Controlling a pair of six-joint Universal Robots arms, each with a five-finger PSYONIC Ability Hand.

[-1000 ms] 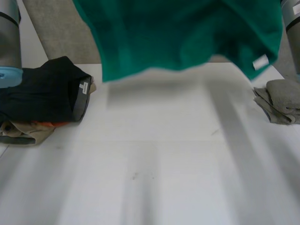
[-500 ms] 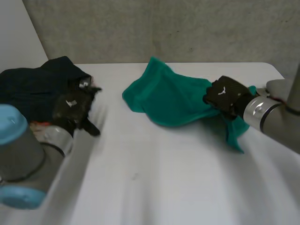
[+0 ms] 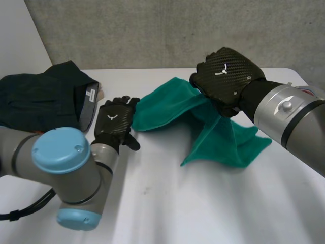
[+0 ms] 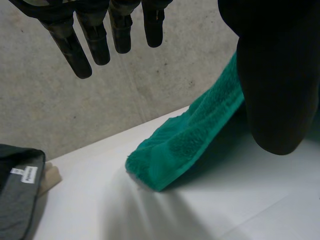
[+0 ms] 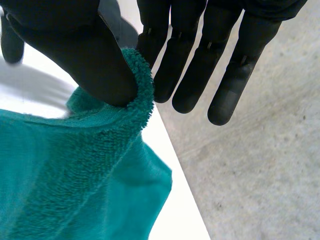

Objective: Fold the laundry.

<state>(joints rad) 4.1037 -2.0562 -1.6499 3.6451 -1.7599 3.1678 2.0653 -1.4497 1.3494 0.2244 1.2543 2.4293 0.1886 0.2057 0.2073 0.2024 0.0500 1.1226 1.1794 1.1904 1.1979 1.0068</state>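
Your right hand (image 3: 226,76) has come up and back toward the middle since half a second ago, when it sat low at the towel's right side. Its straight fingers (image 5: 190,75) and thumb (image 5: 75,50) pinch just the rim of the green towel (image 3: 213,132). Left hand (image 3: 112,124) has left the dark pile and now sits at the towel's left end, fingers (image 4: 95,40) straight and spread, holding nothing.

From the pinch, one part of the towel hangs down to the white table (image 3: 203,203); the rest lies bunched toward the left hand. The towel is no more stretched out than before, but now drapes from your right hand.

Risks, as I judge them:
- The pinch is shallow, on the edge only, so the terry could slip out if you lift or pull fast.
- The left end is not gripped, so the towel may drag and twist instead of spreading flat.
- The dark folded garment (image 3: 40,99) lies just beside the left hand; a wide sweep could knock it.
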